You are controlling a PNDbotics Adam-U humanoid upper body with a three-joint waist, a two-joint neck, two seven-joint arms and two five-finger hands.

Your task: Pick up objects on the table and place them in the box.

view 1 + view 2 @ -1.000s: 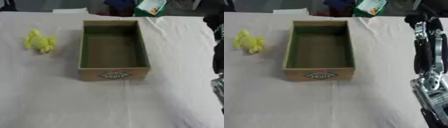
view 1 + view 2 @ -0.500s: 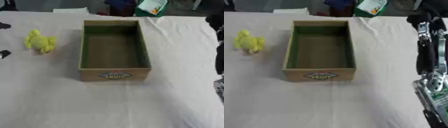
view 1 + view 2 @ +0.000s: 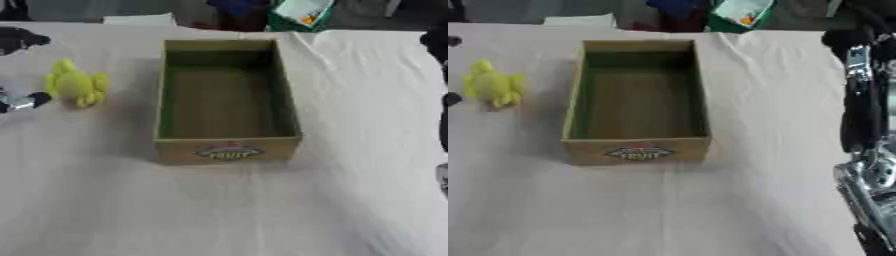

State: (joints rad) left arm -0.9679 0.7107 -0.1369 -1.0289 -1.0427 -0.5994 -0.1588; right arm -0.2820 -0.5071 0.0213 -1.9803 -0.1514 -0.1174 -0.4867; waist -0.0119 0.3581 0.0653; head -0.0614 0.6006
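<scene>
The yellow toy [image 3: 76,86] near the bench's left edge looks soft and light, best pinched round its plump body by the left hand [image 3: 19,101], whose fingers are wide open.

the table [image 3: 262,210] is covered in a pale, matt cloth with soft creases. the box [image 3: 227,150] looks like matt brown cardboard, dull green inside, with a printed label on its front wall. the yellow toy [image 3: 77,85] looks soft and matt, perhaps plush. the right arm [image 3: 866,125] is black with shiny silver metal parts that catch the light.
</scene>
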